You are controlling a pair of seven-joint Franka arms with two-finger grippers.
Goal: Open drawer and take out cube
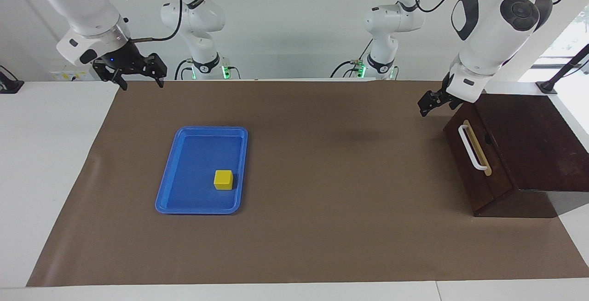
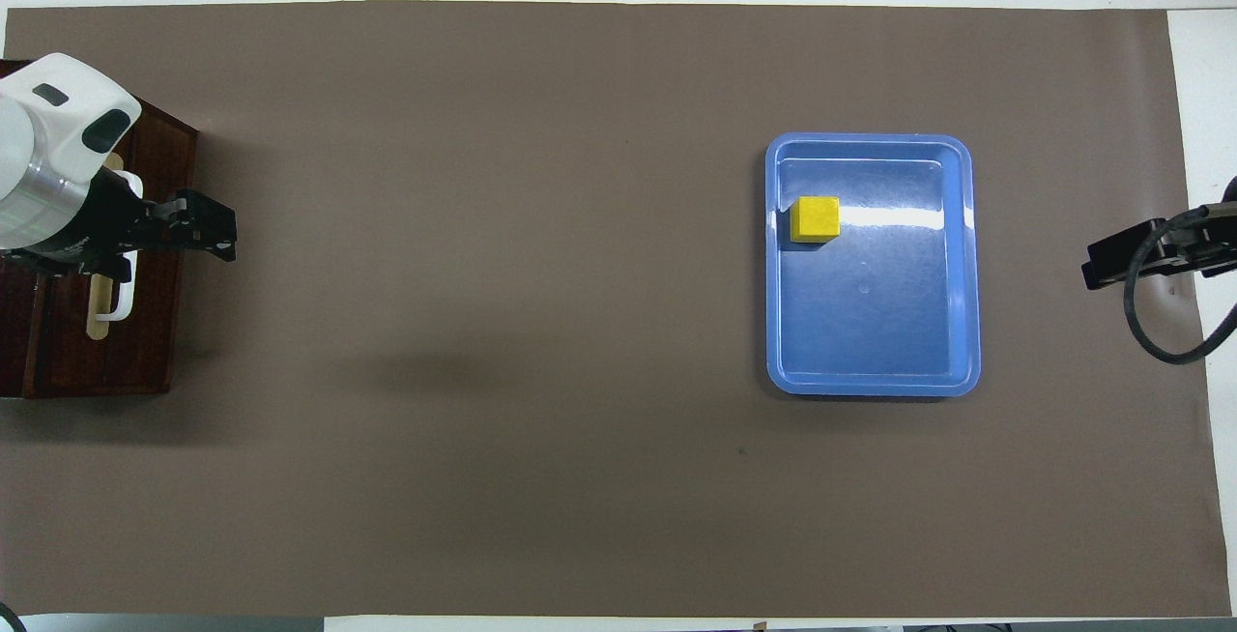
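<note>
Drawer [image 1: 478, 160]: pushed shut, slanted front flush in the dark box at the left arm's end of the table; white handle [image 1: 472, 147] on a tan strip, untouched.
Cube [image 1: 223, 179]: yellow, lying in the tray, in the corner of it farther from the robots and toward the left arm's end; well apart from both grippers, touched by neither.
Tray [image 1: 165, 176]: blue, flat on the brown mat [image 1: 322, 227], toward the right arm's end of the table.
Left gripper [image 1: 427, 103]: up in the air, just off the middle of the drawer's front, over the mat beside the box; fingers apart, holding nothing; clear of the handle. Overhead, seen pointing away from the box toward the table's middle [image 2: 208, 231].
Right gripper [image 1: 138, 81]: raised over the mat's edge at the right arm's end; fingers spread wide, empty. Tray and cube about as far from the robots as the spot beneath it, and more toward the table's middle. Overhead, only its dark tip and a cable showing at the frame's edge [image 2: 1126, 260].
</note>
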